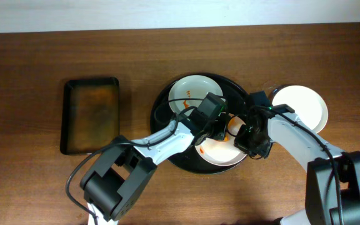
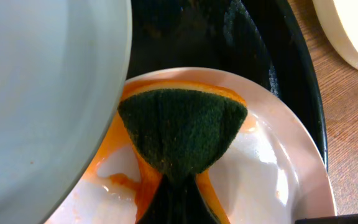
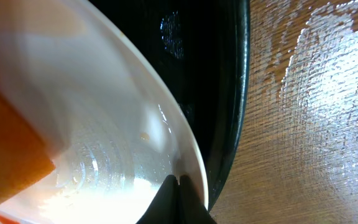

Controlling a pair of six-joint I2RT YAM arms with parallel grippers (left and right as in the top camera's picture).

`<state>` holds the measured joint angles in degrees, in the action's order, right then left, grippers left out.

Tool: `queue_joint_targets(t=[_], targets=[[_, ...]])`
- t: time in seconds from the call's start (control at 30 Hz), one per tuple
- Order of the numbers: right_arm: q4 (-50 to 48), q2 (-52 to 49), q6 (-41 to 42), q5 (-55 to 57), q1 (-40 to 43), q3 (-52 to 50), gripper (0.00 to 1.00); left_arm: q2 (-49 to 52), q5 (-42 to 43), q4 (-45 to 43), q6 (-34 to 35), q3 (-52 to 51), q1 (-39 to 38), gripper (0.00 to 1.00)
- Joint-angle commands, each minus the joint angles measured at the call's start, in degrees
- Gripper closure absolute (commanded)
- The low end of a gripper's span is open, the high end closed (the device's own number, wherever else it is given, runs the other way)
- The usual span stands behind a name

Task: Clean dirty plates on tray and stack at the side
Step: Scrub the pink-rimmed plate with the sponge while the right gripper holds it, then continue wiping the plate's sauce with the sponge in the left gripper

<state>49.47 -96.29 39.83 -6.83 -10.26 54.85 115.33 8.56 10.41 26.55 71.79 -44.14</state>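
With your left fingers (image 2: 176, 210) clamped on the sponge (image 2: 182, 134) and right fingers (image 3: 180, 204) pinching the plate (image 2: 272, 168) by its rim, you needed firm, overlapping strokes over the orange smears (image 2: 138, 186).

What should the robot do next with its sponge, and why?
Probably sweep the green-and-orange sponge sideways over the orange sauce smeared on the round white plate. The left claw pinches the sponge on it, and the right claw grips the rim, steadying it.
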Motion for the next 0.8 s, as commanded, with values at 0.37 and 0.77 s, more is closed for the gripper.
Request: queue_joint_targets(t=[0.37,0.77], targets=[[0.92,-0.83,-0.61,3.06,0.52,-1.07,0.96,-2.54,-4.98,24.02,-3.93,0.39,6.47,1.0],[6.67,-0.26,-7.15,3.04,0.52,5.7,0.75,-20.31,-7.39,26.71,-3.93,0.5,7.78,1.0]])
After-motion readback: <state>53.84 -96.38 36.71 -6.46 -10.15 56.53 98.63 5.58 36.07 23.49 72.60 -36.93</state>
